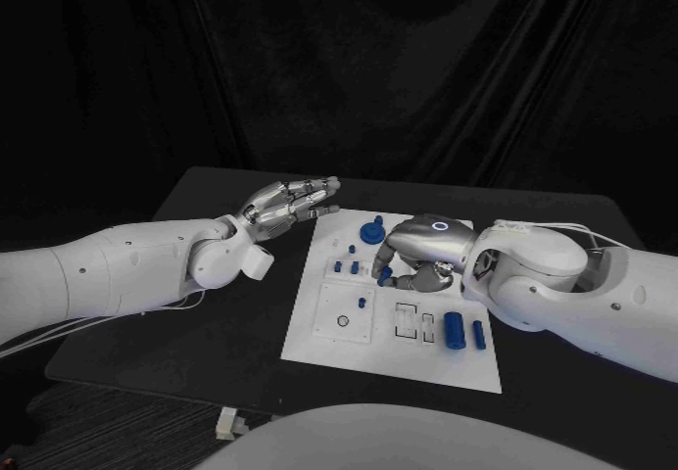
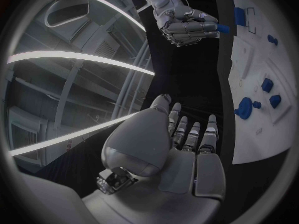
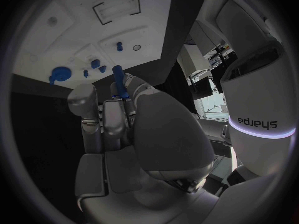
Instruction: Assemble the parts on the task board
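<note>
Head view is showing my right hand (image 1: pixel 412 262) hovering over the middle of the flat white plastic task board (image 1: pixel 389 367), pinching a slim blue plastic peg (image 3: pixel 118 80) between thumb and fingers, with the peg's free end pointing toward the board. I am judging that the step is seating this peg, so I should be keeping it upright and lining it over its hole before pressing. Just beyond my fingertips a round blue plastic disc part (image 1: pixel 370 233) and small blue studs (image 1: pixel 346 265) are standing, so I am leaving them room. My left hand (image 1: pixel 287 207) is hanging released, fingers loosely extended, beside the board's far corner, over bare black table (image 1: pixel 184 333), well apart from the peg.
</note>
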Robot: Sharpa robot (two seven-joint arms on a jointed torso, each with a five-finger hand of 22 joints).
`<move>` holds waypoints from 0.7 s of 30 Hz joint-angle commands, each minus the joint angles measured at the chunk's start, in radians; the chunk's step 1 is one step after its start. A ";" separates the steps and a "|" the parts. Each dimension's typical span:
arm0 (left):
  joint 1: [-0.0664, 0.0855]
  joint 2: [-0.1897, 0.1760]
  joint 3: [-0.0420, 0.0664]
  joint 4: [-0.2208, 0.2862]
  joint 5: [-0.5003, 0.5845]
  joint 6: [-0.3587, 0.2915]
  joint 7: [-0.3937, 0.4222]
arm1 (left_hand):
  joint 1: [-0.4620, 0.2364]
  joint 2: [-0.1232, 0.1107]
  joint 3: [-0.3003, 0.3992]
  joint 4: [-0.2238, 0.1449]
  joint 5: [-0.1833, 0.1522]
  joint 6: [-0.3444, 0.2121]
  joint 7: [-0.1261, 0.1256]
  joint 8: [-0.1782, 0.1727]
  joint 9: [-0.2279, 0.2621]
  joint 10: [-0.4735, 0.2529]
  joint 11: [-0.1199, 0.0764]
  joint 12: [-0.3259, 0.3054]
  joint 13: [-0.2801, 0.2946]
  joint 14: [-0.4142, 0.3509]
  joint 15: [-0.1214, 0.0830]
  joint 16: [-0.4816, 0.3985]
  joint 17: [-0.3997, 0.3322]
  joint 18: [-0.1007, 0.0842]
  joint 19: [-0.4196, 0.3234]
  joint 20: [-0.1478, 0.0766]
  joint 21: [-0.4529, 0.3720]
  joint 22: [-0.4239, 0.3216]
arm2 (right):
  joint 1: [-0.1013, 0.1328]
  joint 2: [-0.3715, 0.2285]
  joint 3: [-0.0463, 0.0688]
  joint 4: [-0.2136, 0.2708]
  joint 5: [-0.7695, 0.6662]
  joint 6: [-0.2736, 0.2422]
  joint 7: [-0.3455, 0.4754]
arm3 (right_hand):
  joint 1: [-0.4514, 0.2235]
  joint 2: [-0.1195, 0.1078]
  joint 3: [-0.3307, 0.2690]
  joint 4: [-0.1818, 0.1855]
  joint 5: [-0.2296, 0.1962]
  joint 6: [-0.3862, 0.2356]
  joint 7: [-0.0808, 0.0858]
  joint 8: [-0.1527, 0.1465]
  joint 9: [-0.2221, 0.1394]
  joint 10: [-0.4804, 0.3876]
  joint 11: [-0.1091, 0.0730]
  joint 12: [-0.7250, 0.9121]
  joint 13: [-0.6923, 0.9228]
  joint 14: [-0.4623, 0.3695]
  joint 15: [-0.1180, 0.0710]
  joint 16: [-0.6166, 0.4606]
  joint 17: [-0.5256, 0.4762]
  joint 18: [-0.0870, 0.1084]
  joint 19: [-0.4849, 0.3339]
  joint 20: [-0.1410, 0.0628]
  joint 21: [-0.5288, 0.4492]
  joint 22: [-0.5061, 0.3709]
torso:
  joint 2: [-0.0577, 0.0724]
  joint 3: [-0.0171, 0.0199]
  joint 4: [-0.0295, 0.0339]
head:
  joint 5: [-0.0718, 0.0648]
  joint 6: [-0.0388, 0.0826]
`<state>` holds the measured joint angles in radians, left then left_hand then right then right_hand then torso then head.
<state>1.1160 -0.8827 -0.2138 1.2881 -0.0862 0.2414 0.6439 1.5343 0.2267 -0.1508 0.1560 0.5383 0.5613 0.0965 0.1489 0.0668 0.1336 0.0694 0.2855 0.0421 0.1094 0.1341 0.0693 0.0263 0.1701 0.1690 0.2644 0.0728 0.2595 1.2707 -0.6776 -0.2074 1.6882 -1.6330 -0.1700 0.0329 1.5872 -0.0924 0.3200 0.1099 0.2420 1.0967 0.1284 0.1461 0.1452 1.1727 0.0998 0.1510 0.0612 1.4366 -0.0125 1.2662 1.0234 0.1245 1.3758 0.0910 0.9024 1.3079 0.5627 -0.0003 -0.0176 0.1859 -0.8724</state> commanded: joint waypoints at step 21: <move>-0.003 0.003 0.001 0.005 0.006 0.019 0.001 | 0.004 -0.002 0.003 -0.002 0.005 0.006 0.001 0.006 0.000 0.000 0.009 0.003 0.001 -0.001 0.004 0.005 0.000 0.012 0.001 0.004 0.002 -0.002 | -0.146 0.242 0.000 -0.207 -0.118 0.011 0.008 | 0.007 -0.011 0.013 -0.008 -0.001 -0.011 0.001 -0.011 -0.002 0.044 -0.036 -0.001 0.005 0.001 -0.004 -0.004 -0.001 -0.009 -0.003 -0.006 -0.002 0.111 | 0.005 0.0012 0.0015 | -0.010 0.000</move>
<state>1.1142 -0.8817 -0.2139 1.2909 -0.0862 0.2466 0.6357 1.5343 0.2267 -0.1509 0.1560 0.5382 0.5612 0.0965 0.1489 0.0668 0.1335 0.0693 0.2855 0.0419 0.1094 0.1341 0.0693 0.0263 0.1701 0.1690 0.2644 0.0728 0.2585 1.1279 -0.4374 -0.2079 1.4861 -1.7024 -0.1399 0.0396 1.5918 -0.0977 0.3267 0.1031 0.2379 1.0930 0.1321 0.1412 0.1442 1.1724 0.0999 0.1497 0.0611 1.4365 -0.0125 1.2661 1.0234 0.1245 1.3758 0.0911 0.9023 1.3077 0.5655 0.0007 -0.0166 0.1770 -0.8728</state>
